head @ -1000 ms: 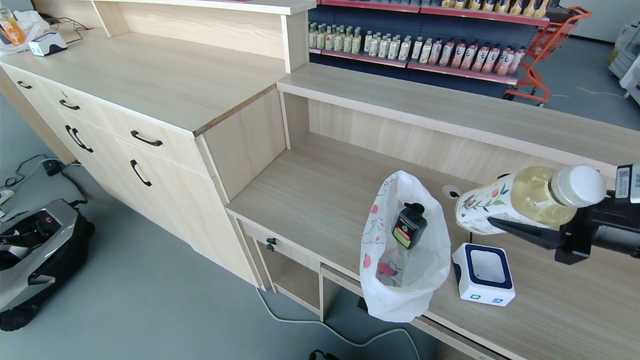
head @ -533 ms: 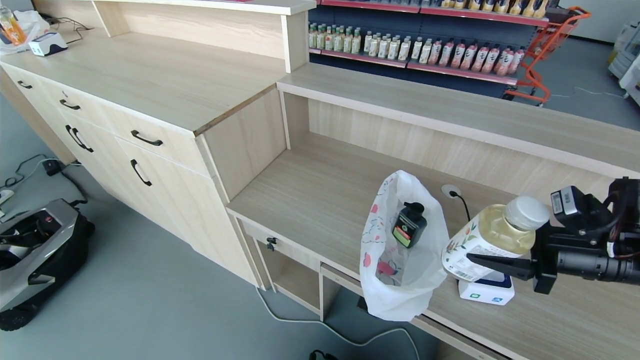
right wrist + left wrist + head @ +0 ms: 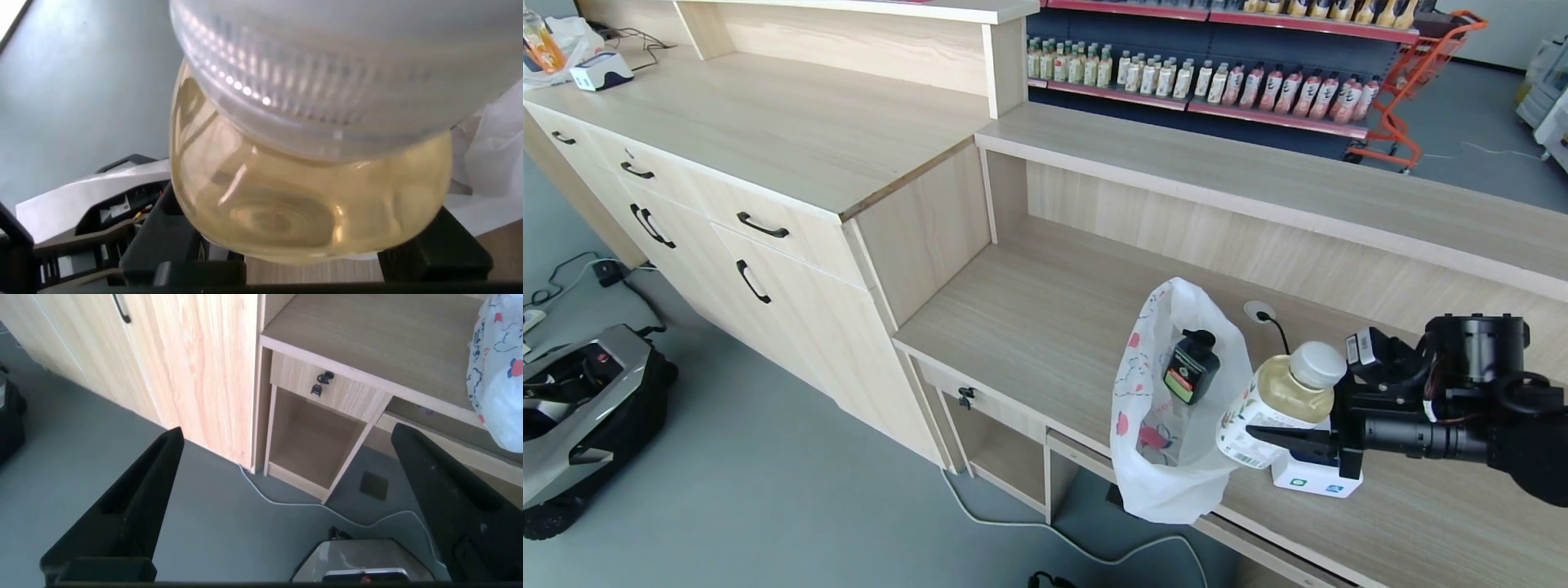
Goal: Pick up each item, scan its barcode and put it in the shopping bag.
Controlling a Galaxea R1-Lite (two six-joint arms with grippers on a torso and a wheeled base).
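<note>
The right gripper (image 3: 1270,418) pinches a tilted bottle (image 3: 1286,396) of pale yellow drink with a white cap and floral label. Its base pokes past the fingertips toward the bag (image 3: 1176,482), with the scanner (image 3: 1308,483) beneath. The left gripper (image 3: 286,449) hangs spread.

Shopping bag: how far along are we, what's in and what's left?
Done: a dark pump bottle sits in the shopping bag. In hand: the right gripper holds the drink bottle over the scanner, beside the bag; whether it has scanned, I cannot tell. Left: dropping it into the bag. The left gripper is open and empty.
</note>
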